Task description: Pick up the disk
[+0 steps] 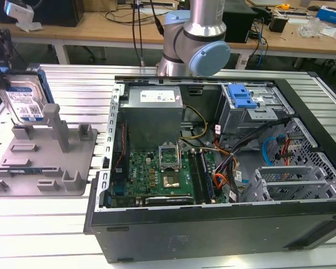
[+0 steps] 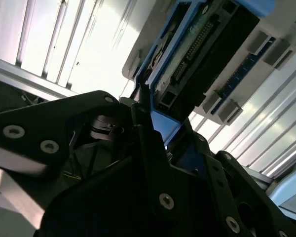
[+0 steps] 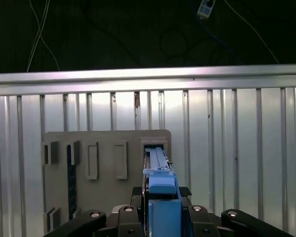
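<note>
The disk (image 1: pixel 25 100) stands upright on edge at the back corner of the grey holder (image 1: pixel 50 159), at the exterior view's left. It is silver with a blue-and-white label and blue side rails. My gripper (image 1: pixel 1 70) comes down on it from above and is shut on the disk. In the first wrist view the disk's blue rail (image 3: pixel 160 170) runs edge-on between my black fingers (image 3: pixel 133 195), over a slot of the holder (image 3: pixel 103 143). The second wrist view shows the disk's connector end (image 2: pixel 197 47). Whether the disk still rests in the slot I cannot tell.
An open computer case (image 1: pixel 224 224) fills the exterior view's middle and right, with a motherboard (image 1: pixel 162 174), a power supply (image 1: pixel 154 103) and a blue latch (image 1: pixel 241 96) on its drive cage. The arm's base (image 1: pixel 193 39) stands behind it. Everything sits on a ribbed metal table (image 1: pixel 39 230).
</note>
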`<state>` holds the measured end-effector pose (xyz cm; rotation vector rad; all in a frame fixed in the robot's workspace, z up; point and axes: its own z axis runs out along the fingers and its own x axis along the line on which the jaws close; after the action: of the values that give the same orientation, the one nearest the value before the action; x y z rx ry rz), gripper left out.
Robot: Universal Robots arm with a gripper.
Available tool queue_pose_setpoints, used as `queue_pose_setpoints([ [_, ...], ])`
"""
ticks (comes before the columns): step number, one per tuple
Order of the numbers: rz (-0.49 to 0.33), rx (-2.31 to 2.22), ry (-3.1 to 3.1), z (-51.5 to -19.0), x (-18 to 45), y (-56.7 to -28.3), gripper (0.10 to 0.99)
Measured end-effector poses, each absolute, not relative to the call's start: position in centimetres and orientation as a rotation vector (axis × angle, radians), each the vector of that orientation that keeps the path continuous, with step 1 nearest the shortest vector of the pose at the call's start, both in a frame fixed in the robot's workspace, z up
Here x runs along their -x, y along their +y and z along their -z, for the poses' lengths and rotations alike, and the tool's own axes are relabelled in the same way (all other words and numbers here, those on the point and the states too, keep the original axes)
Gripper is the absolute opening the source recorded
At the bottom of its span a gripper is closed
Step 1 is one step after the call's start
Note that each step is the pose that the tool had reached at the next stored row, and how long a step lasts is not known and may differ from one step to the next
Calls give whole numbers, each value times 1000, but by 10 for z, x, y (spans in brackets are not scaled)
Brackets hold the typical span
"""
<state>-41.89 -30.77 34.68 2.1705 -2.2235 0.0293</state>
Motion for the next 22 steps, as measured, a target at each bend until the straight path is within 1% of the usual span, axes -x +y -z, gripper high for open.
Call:
queue_pose_setpoints([
  [4, -29, -2170, -2223, -375, 419, -308, 365],
  [8, -29, -2171, -2223, -394, 419, -308, 365],
  [9, -29, -2170, -2223, -403, 419, -308, 365],
  [16, -29, -2170, -2224, -438, 419, -308, 365],
  [19, -29, -2170, -2223, -463, 419, -308, 365],
  [22, -29, -2171, -2223, -482, 419, -308, 365],
])
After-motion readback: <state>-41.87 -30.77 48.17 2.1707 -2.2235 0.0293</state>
